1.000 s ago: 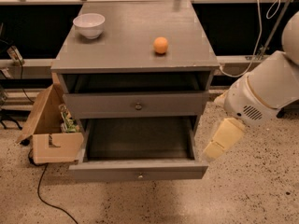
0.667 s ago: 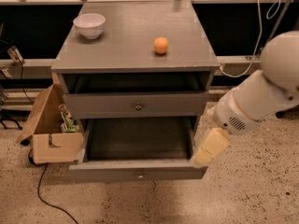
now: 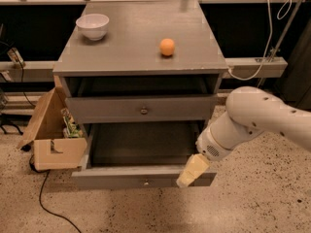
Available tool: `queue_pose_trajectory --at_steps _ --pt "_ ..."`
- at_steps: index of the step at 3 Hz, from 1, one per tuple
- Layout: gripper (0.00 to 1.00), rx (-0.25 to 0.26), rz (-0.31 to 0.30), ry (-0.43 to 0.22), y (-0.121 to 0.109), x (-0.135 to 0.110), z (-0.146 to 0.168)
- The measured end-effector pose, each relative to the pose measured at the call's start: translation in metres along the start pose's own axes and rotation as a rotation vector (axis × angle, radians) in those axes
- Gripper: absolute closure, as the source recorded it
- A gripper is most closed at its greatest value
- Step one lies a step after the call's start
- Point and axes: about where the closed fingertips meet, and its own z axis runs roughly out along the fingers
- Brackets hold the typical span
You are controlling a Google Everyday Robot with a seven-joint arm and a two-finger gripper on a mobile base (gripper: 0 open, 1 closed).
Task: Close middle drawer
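A flat-topped grey wooden cabinet [image 3: 136, 57] is standing on a speckled stone floor [image 3: 252, 208]. It is carrying a round white bowl [image 3: 92, 25] at the back left and a small orange ball [image 3: 167, 47] nearer the right. A brown cardboard box [image 3: 58, 152] is leaning open beside its left side.

The taller-fronted top drawer [image 3: 107, 109] is sitting slightly out. Below it the middle drawer [image 3: 121, 177] is standing pulled far out, its shallow tray bare and its low flat front showing a small round knob [image 3: 145, 182].

The smooth white rounded arm [image 3: 252, 118] is reaching in from the right. Its pale yellow gripper [image 3: 193, 171] is pointing down-left over the right end of that low front, apparently against it; how wide it is set I cannot tell, and it is holding nothing.

Since a second ago, the gripper has been swinging leftward and lower, from beside the cabinet to the drawer front; the drawer is staying just as far out.
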Motion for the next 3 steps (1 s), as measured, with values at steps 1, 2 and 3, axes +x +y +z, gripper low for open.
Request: queue_pose_trajectory --at_steps 1,2,3 --pt "0.00 -0.033 0.018 0.001 -0.008 0.010 0.047" --pt "0.18 -0.068 0.041 0.013 -0.014 0.023 0.091" --pt "0.41 -0.101 0.085 -0.024 -0.022 0.033 0.122"
